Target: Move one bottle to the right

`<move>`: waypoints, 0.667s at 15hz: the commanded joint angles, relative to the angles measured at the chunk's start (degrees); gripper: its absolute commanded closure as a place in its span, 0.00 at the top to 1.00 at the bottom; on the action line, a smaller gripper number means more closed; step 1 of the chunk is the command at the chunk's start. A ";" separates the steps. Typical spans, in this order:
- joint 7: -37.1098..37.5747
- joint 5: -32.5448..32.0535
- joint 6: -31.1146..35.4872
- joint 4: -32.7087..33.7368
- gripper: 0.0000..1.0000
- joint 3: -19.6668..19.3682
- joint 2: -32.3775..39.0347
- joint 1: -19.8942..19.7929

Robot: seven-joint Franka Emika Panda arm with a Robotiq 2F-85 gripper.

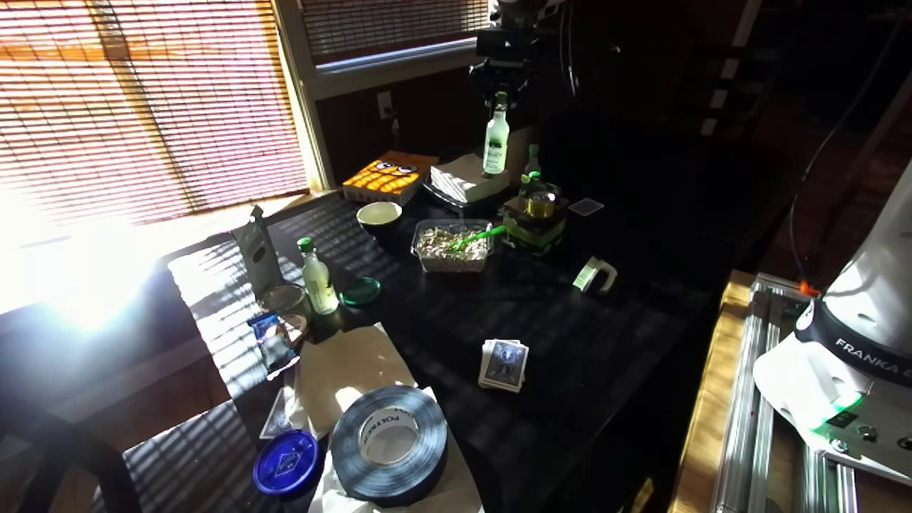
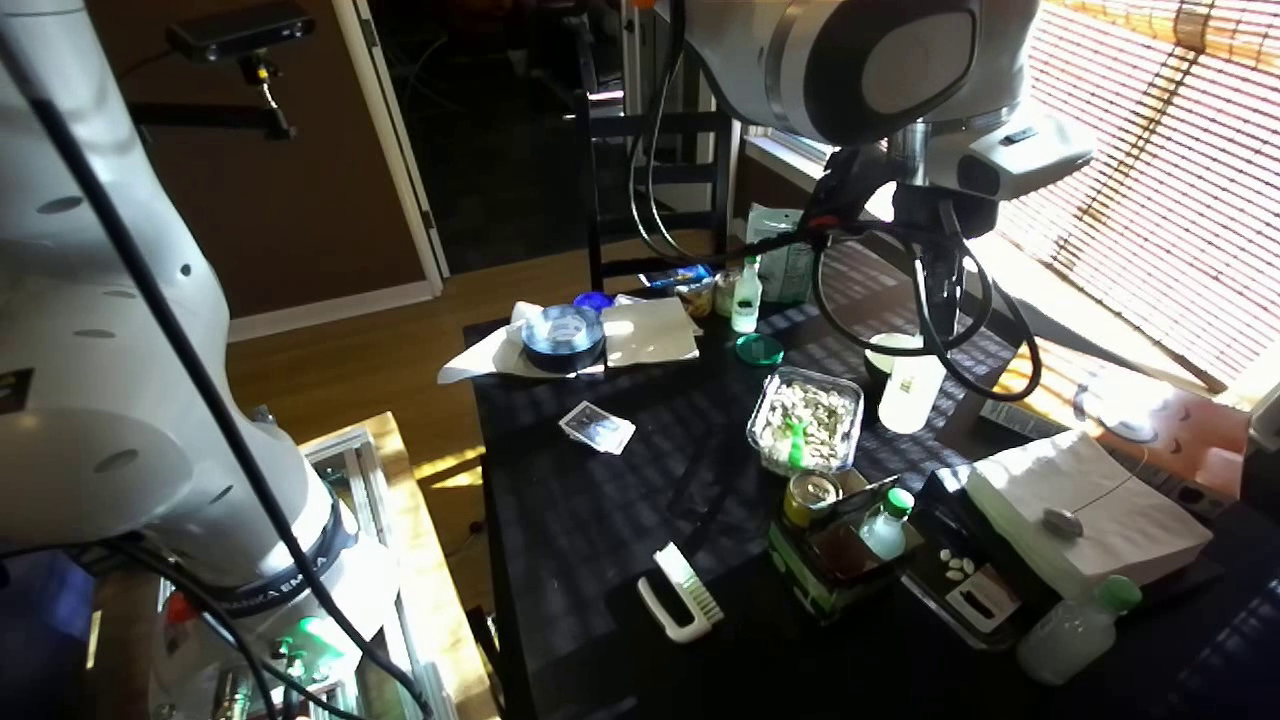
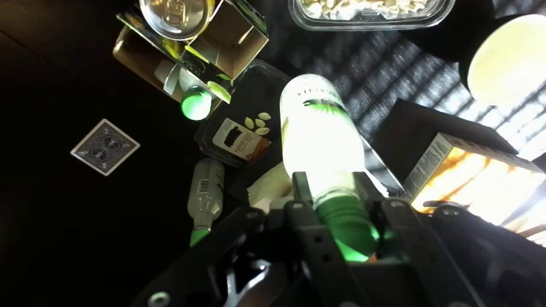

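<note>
Gripper point(image 3: 334, 187): closed on the neck of the bottle point(image 3: 320, 128) from both sides; in an exterior view its dark parts blend into the background.
Bottle: hangs cap up, off the bench point(image 1: 427, 320); glare bleaches most of its body in the wrist view.
Cable point(image 2: 1037, 368): loops across the gripper and the bottle's neck in an exterior view.
Bowl point(image 1: 379, 213): partly hidden behind the bottle and cable in an exterior view.
Paper pile point(image 1: 467, 182): seen beyond the bottle in an exterior view; a small grey item point(image 2: 1062, 522) over it is hard to identify.
Orange box point(image 1: 388, 178): next to the paper pile, washed out by glare in the wrist view.
Carton point(image 1: 534, 239): holds a can point(image 2: 812, 497) and a capped bottle point(image 2: 885, 530), lower parts hidden by its walls.
Shadowed bottle point(image 3: 205, 192): near the carton, partly hidden behind it in an exterior view.
Food tray point(image 1: 456, 266): just beside the carton, a green fork point(image 1: 486, 234) in it; cut off at the top of the wrist view.
Far bottle point(image 1: 320, 285): stands beside a green lid point(image 1: 360, 291).
Farther out: brush point(image 1: 586, 273), card deck point(image 1: 504, 365), tape roll point(image 1: 347, 445).
</note>
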 commanded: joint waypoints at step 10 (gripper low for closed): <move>5.18 -4.99 -1.01 -8.16 0.07 0.44 -3.79 -0.31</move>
